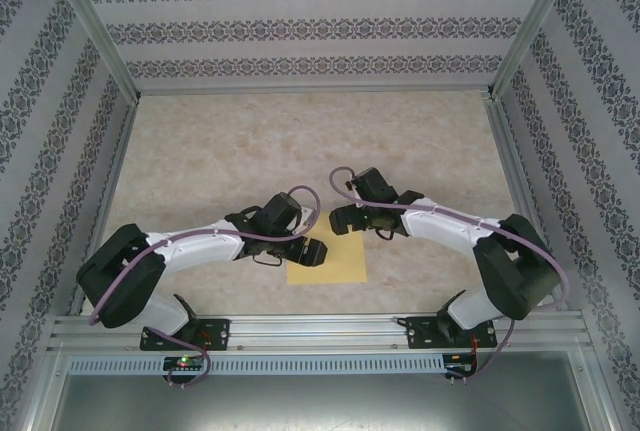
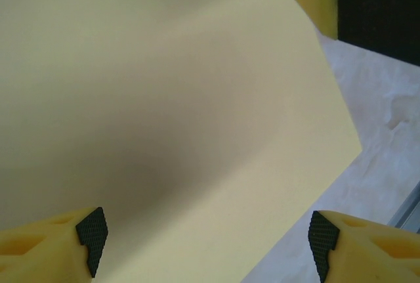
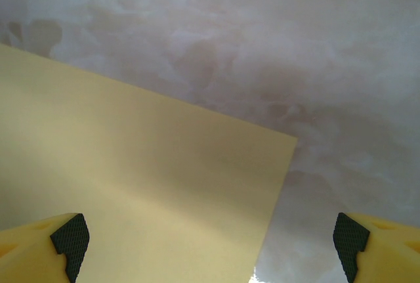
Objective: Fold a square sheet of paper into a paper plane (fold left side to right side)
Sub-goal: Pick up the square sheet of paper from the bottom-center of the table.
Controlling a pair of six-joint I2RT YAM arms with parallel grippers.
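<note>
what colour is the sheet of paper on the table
The square sheet of paper is plain pale yellow, with no print; it shows best in the left wrist view.

Soft light; grey shadow across blurred paper (image 2: 164,132)

patterned walls (image 1: 320,31) enclose a marbled beige table (image 1: 300,141).
</note>
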